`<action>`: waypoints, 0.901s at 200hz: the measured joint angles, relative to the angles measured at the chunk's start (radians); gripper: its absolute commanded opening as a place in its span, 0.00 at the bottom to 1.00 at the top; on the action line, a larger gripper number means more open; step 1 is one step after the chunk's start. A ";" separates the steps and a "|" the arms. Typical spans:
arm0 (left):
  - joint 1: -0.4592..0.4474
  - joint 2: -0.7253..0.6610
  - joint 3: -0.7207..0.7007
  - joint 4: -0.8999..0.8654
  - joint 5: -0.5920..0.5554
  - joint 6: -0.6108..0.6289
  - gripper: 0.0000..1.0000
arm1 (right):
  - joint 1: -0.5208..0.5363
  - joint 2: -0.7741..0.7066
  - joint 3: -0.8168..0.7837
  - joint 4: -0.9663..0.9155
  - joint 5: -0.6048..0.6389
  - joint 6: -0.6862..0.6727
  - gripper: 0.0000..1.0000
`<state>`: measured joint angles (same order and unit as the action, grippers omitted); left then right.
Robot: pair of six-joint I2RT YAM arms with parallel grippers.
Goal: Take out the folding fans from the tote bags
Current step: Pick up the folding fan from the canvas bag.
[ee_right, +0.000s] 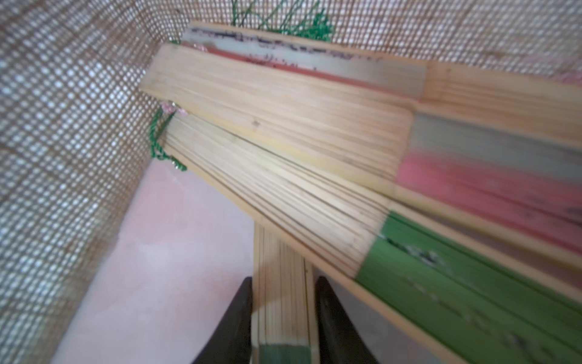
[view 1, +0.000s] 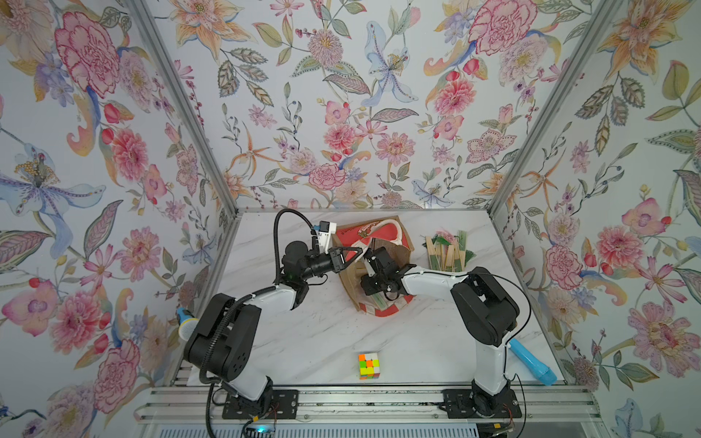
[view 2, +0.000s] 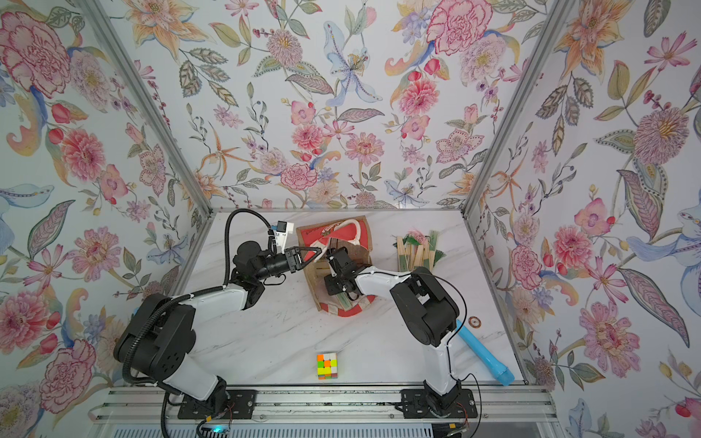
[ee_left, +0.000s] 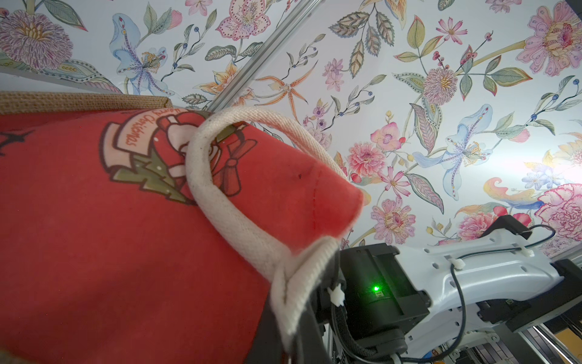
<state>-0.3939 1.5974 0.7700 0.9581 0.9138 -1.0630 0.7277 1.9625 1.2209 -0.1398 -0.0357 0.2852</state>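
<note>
The tote bag (view 1: pixel 351 290), brown jute with red panels, lies tipped on the table in both top views, and its red panel (ee_left: pixel 94 236) fills the left wrist view. My left gripper (view 1: pixel 356 253) (ee_left: pixel 291 343) is shut on the bag's white rope handle (ee_left: pixel 248 233) and holds that side up. My right gripper (ee_right: pixel 283 280) reaches inside the bag, its black fingers (ee_right: pixel 234 318) pressed on both sides of a bamboo folding fan (ee_right: pixel 282 302). More folding fans (ee_right: pixel 315 201) lie crossed over it in the bag. Several folding fans (view 1: pixel 445 252) lie in a pile right of the bag.
A colourful cube (view 1: pixel 369 366) sits near the front edge. A long light-blue tube (view 1: pixel 533 364) lies at the front right, partly behind the right arm. A blue-handled object (view 1: pixel 186 322) rests at the table's left edge. Floral walls close in three sides.
</note>
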 measured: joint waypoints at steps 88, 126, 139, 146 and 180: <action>-0.005 0.002 0.000 -0.013 -0.001 0.004 0.00 | -0.019 -0.181 -0.072 -0.207 -0.138 -0.039 0.32; -0.005 0.006 0.000 -0.010 -0.001 0.003 0.00 | -0.022 -0.276 -0.132 -0.261 -0.199 -0.046 0.30; -0.005 0.008 0.000 -0.006 -0.001 0.003 0.00 | -0.022 -0.311 -0.162 -0.269 -0.216 -0.046 0.29; -0.005 0.010 0.000 -0.002 -0.001 0.000 0.00 | -0.022 -0.333 -0.182 -0.272 -0.222 -0.046 0.29; -0.005 0.016 0.000 0.011 0.000 -0.009 0.00 | -0.023 -0.452 -0.283 -0.295 -0.249 -0.041 0.27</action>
<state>-0.3992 1.6131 0.7700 0.9691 0.9134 -1.0718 0.7052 1.5101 0.9379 -0.4347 -0.2848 0.2443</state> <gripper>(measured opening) 0.070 0.278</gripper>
